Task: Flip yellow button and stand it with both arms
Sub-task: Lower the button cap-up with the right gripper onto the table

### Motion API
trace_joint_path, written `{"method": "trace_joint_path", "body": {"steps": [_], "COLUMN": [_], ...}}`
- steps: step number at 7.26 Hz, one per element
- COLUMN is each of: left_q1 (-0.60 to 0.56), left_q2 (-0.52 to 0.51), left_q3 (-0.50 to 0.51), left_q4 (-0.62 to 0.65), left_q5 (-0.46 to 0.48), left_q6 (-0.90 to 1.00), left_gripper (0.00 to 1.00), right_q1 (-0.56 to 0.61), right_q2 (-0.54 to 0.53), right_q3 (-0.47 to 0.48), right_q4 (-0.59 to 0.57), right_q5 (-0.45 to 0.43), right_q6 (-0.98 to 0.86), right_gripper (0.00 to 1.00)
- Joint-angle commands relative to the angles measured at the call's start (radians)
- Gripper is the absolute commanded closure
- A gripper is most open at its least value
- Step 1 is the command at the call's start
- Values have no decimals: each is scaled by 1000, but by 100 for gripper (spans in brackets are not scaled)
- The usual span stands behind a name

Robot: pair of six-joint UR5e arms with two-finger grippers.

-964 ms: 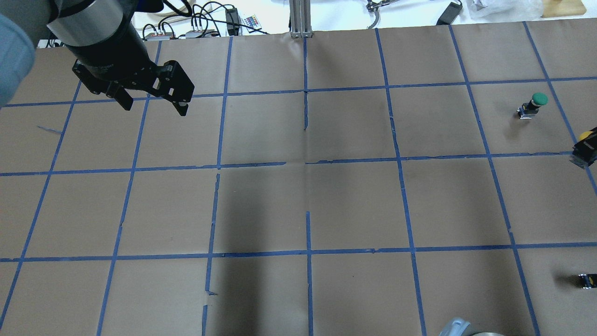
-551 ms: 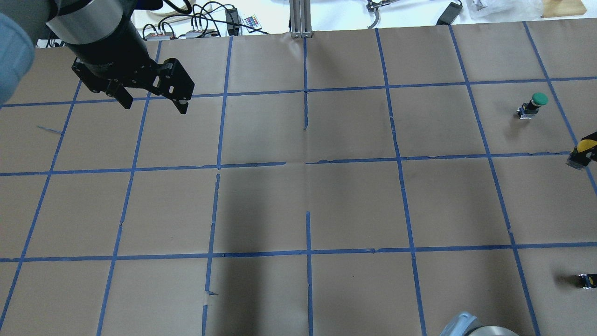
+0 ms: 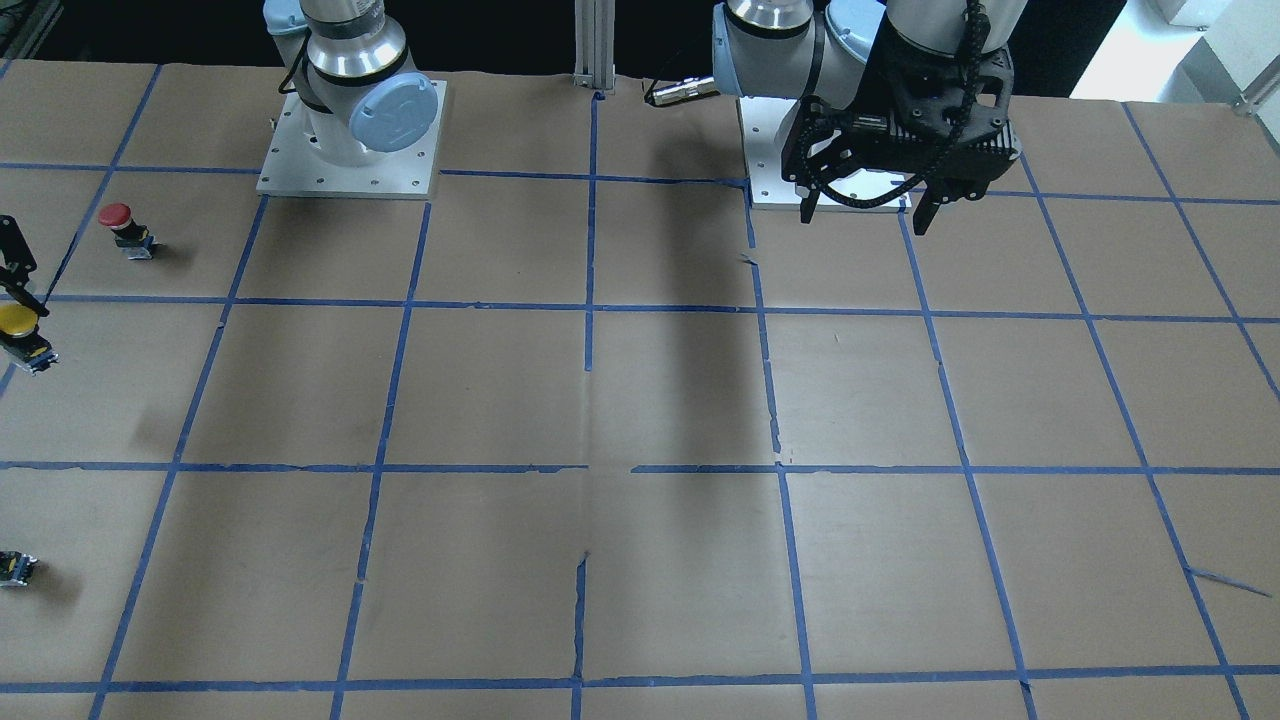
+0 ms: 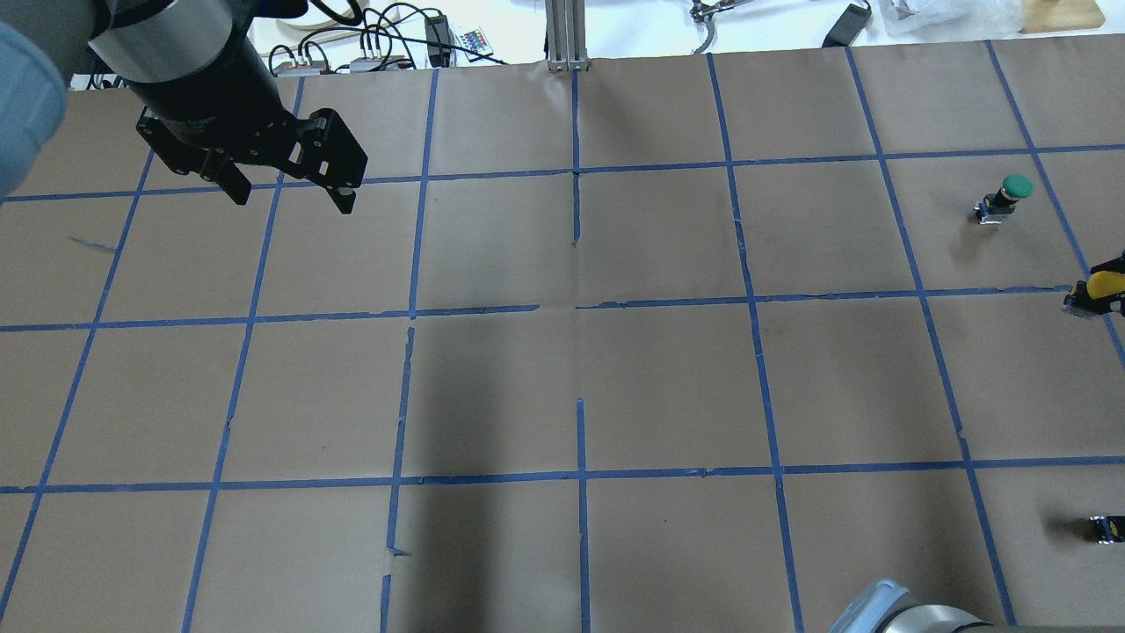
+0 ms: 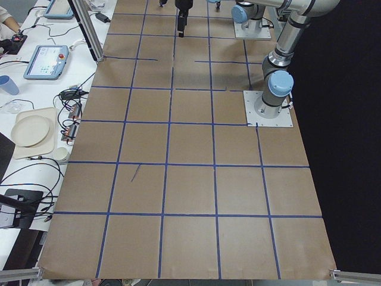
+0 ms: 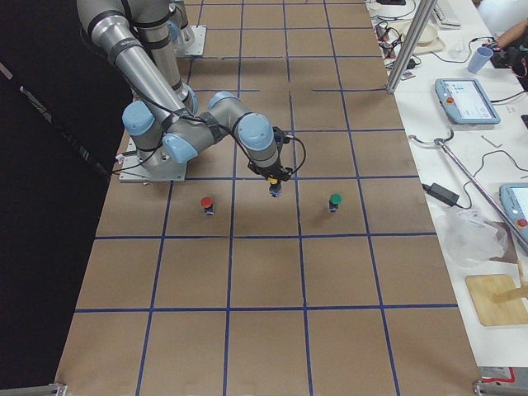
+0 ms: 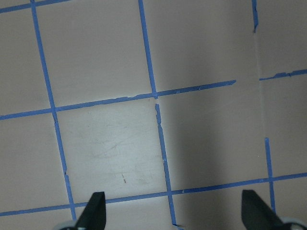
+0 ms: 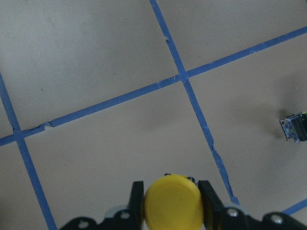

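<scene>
My right gripper (image 8: pixel 171 187) is shut on the yellow button (image 8: pixel 171 206); its black fingers (image 8: pixel 137 201) press both sides just under the round cap. The button hangs cap up, a little above the brown paper, at the table's right end. It also shows at the overhead view's right edge (image 4: pixel 1104 284), the front view's left edge (image 3: pixel 17 319) and, small, in the right side view (image 6: pixel 273 193). My left gripper (image 4: pixel 291 202) is open and empty, high over the far left of the table (image 3: pixel 862 220), and its wrist view shows only paper between the fingertips (image 7: pixel 98 206).
A green-capped button (image 4: pixel 1011 189) stands beyond the yellow one, and a red-capped one (image 3: pixel 118 215) stands nearer my base. A small dark block (image 4: pixel 1106 527) sits at the frame edge and also shows in the right wrist view (image 8: pixel 293 128). Blue tape grids the brown paper (image 4: pixel 580 387).
The yellow button in my right gripper has slid slightly down in the overhead view and looks smaller. My left gripper has stayed almost still.
</scene>
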Motion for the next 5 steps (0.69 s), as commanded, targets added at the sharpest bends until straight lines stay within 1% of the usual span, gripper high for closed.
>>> {"method": "trace_joint_path", "body": {"steps": [1,2,3,5], "left_q1": [-2,-2,-2,-4], "left_q2": [-2,-3,-5,-6], "left_q3": [-1,-2,-1,-1], "left_q4": [-1,-4,-3,-3], "left_q5": [14,15,15,15], "left_q6": [-4,-8,-10,-11], "left_gripper": [0,0,0,0], "right_q1": [-18,-18,-18,-20], "right_q2": [45,83,108,122], "right_q3": [11,7,5,4], "right_q4": [2,0,9,32], "right_q5": [1,1,-1,1], "right_q6": [-52,-107,-112,-122], "right_gripper": [93,93,94,94]}}
